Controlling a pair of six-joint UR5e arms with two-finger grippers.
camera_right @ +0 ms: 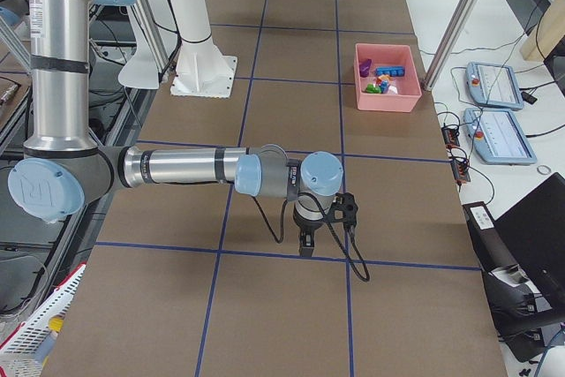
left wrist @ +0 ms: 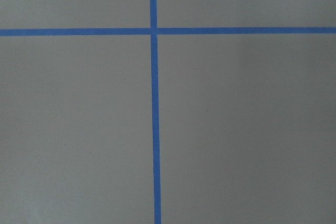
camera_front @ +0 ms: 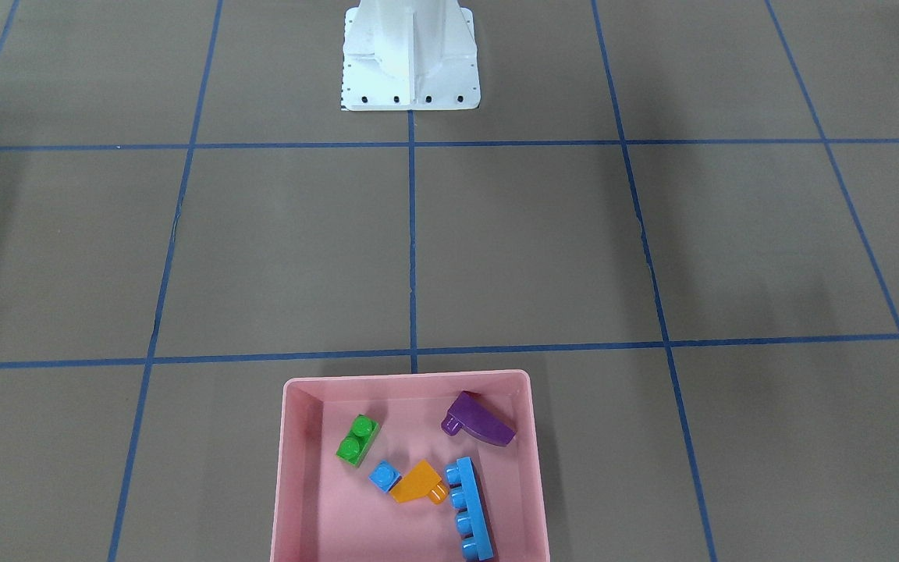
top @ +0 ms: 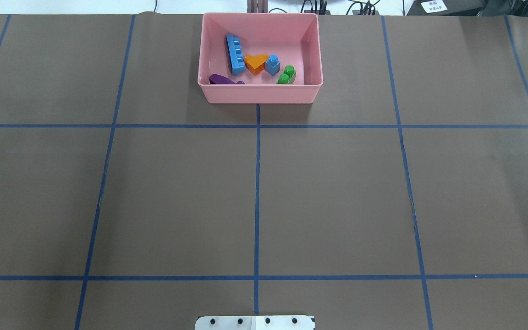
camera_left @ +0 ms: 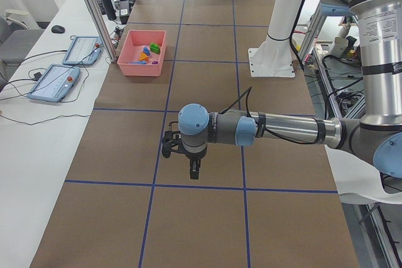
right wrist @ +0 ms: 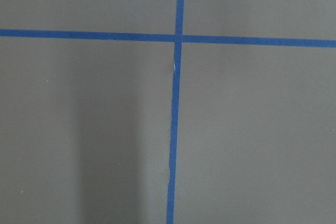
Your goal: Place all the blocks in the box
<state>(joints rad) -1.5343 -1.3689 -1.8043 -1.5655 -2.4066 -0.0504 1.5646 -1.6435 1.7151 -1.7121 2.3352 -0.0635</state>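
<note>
Job apparently done: all five blocks inside the pink box at the far edge of the table.
From the left in the overhead view: purple sloped block by the near wall, long blue block, orange sloped block just beside it, tiny blue block, green block. No lifting left, by the look of it. Best to count once and keep both arms well apart from the box. Left gripper and right gripper hanging over bare table, no block in either. Cannot tell how far open.
</note>
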